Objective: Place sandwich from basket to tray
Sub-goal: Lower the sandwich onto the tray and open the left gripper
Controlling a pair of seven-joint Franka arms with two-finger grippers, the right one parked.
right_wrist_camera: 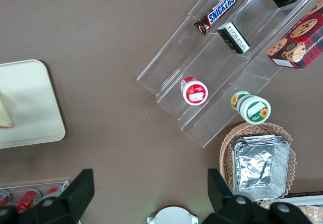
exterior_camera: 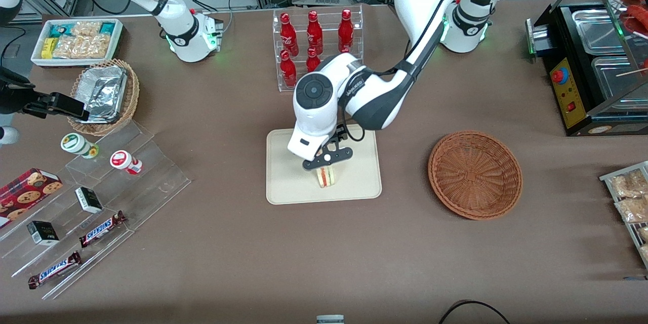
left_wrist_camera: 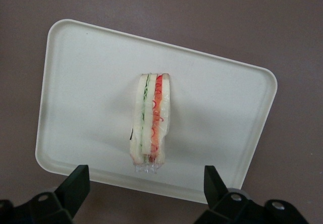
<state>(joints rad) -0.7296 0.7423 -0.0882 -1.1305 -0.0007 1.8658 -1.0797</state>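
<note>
Over the cream tray (exterior_camera: 298, 182) at the middle of the brown desk (exterior_camera: 324, 253), the working arm bends down from its base, wrist turned downward; its hand (exterior_camera: 328, 160) hovers well above the sandwich (exterior_camera: 327, 176), fingers (left_wrist_camera: 75, 183) spread wide and released, touching nothing; the sandwich stands on edge on the tray, filling layers facing up toward the wrist; the reddish wicker basket (exterior_camera: 475, 174) sits empty beside the tray, toward the working arm's end.
</note>
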